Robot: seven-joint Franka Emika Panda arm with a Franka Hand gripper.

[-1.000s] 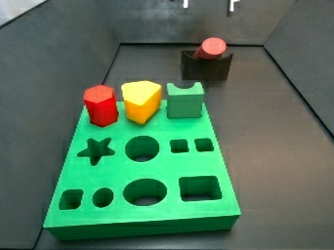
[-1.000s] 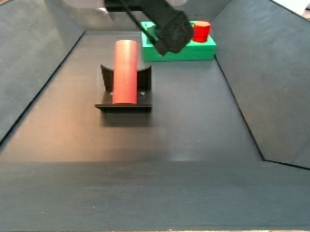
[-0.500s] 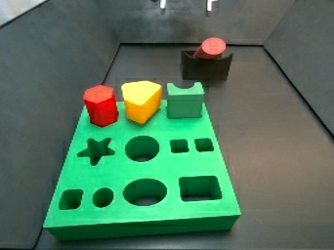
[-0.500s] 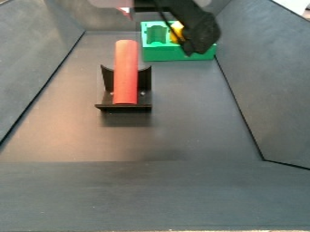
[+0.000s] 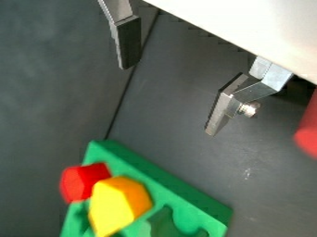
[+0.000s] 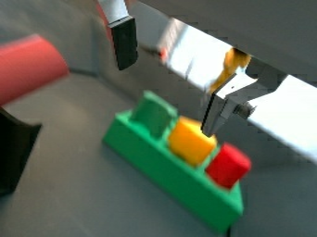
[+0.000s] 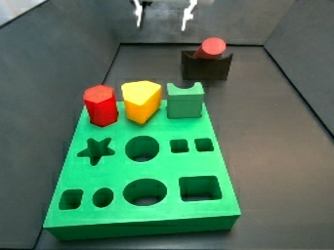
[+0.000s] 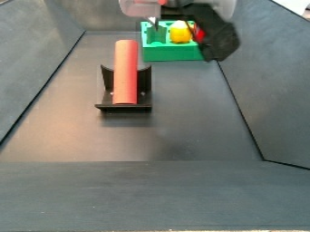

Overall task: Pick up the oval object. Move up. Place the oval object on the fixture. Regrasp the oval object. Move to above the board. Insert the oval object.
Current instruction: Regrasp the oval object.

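The gripper [image 7: 163, 20] hangs high at the top of a side view, fingers [image 5: 122, 42] spread wide with nothing between them. The oval object [image 8: 125, 71] lies lengthwise across the fixture [image 8: 123, 98] in the upper left of a side view. The board [image 7: 144, 181] fills the lower left, well apart from the gripper.

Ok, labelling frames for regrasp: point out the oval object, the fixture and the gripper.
oval object [image 8: 125, 71], side view, mid-length of the peg.
fixture [image 8: 122, 106], side view, front base edge.
gripper [image 7: 164, 14], side view, between fingertips, empty, above the floor.
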